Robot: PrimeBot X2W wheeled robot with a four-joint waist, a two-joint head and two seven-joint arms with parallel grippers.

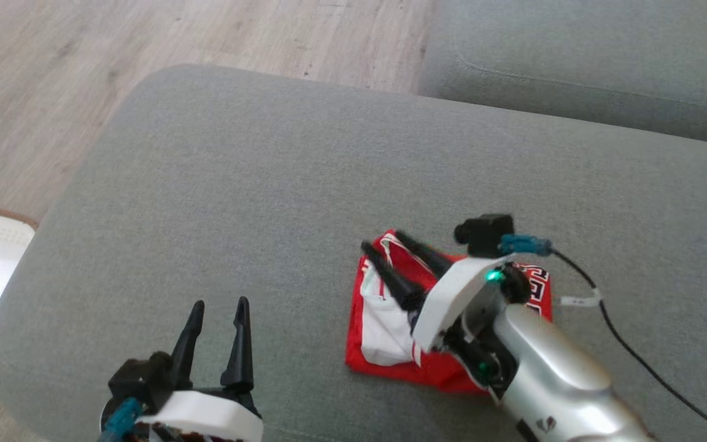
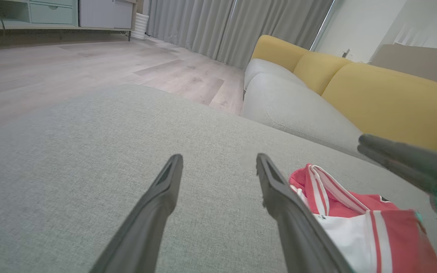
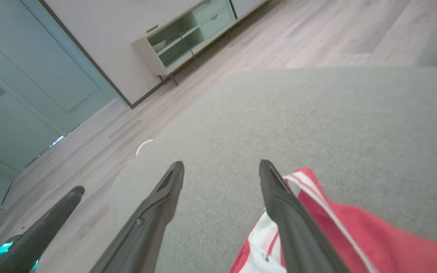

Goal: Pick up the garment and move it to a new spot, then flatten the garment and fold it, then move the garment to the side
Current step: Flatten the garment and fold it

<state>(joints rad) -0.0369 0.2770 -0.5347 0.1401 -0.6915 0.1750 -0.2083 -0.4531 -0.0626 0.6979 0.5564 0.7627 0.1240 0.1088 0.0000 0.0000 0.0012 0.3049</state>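
The folded red, white-striped garment (image 1: 390, 334) is showing black print too small to read; my left jaws and right jaws are standing wide.

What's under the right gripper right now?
The red-and-white garment, lying on the grey cushion beneath the open right gripper. The forearm hides the garment's right side.
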